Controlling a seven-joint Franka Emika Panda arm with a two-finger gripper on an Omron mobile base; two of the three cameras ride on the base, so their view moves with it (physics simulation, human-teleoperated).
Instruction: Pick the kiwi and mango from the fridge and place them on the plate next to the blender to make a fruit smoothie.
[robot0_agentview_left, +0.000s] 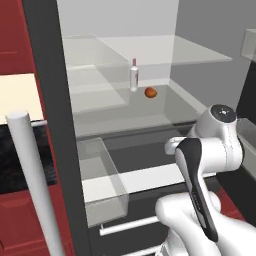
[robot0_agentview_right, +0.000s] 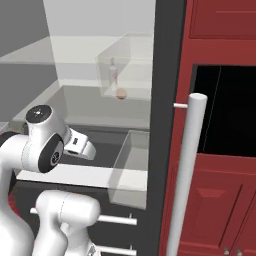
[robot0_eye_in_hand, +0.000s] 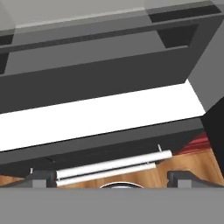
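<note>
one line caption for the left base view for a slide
Open fridge with the mango beside a red-capped bottle on a glass shelf, Panda arm raised in front.

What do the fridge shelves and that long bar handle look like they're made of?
The shelves look like clear glass or plastic: the pale back wall shows through them. The handle looks like matte grey metal or plastic, a plain smooth cylinder without shine. Everything is rendered, so that's a guess.

- No text, label, brand, number or sign can be read in these pictures.
- The bottle (robot0_agentview_left: 134, 75) in the fridge (robot0_agentview_left: 52, 100) shows no readable label.
</note>
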